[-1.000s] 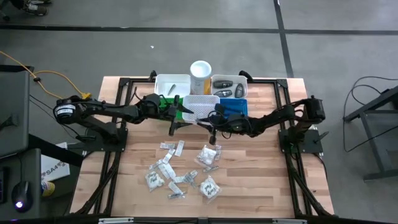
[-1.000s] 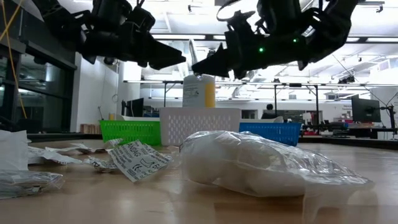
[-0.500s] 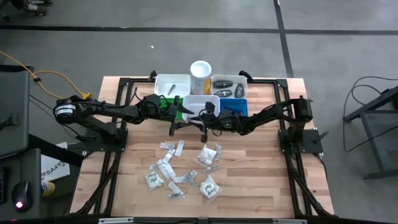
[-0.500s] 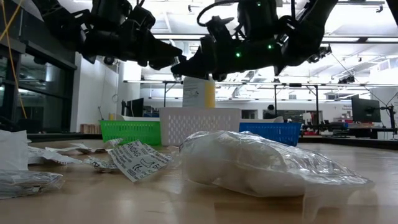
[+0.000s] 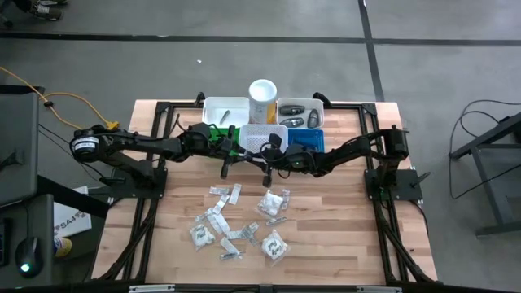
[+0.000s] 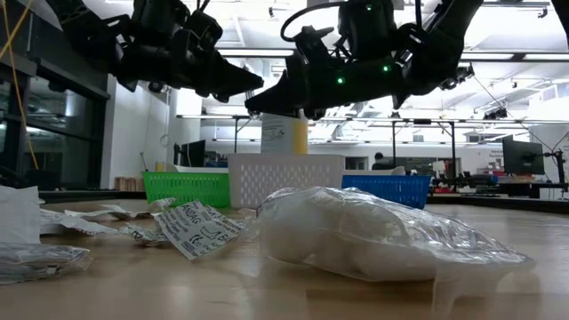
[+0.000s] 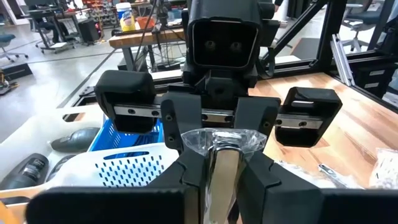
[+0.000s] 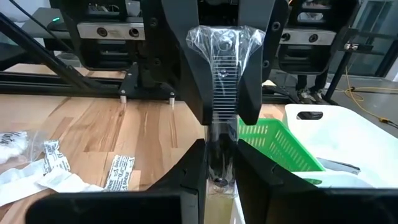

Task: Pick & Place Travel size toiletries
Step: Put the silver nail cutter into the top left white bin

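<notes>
Packets (image 5: 236, 224) lay scattered on the near part of the desk (image 5: 326, 236). Above the white bin (image 5: 262, 138), mid-desk, both grippers met – left gripper (image 5: 244, 151) and right gripper (image 5: 259, 153) each clamped on one wrapped nail clipper, held in the air between them. Green bin (image 8: 264, 144) just beside.

**Two grippers nose to nose above the table**

The left arm reaches in from the table's left side, the right arm from the right, both held level over the far middle. The left gripper (image 5: 236, 154) and right gripper (image 5: 262, 155) face each other, tips nearly touching. Both sets of fingers are closed on one clear-wrapped stick (image 8: 224, 68).
</notes>
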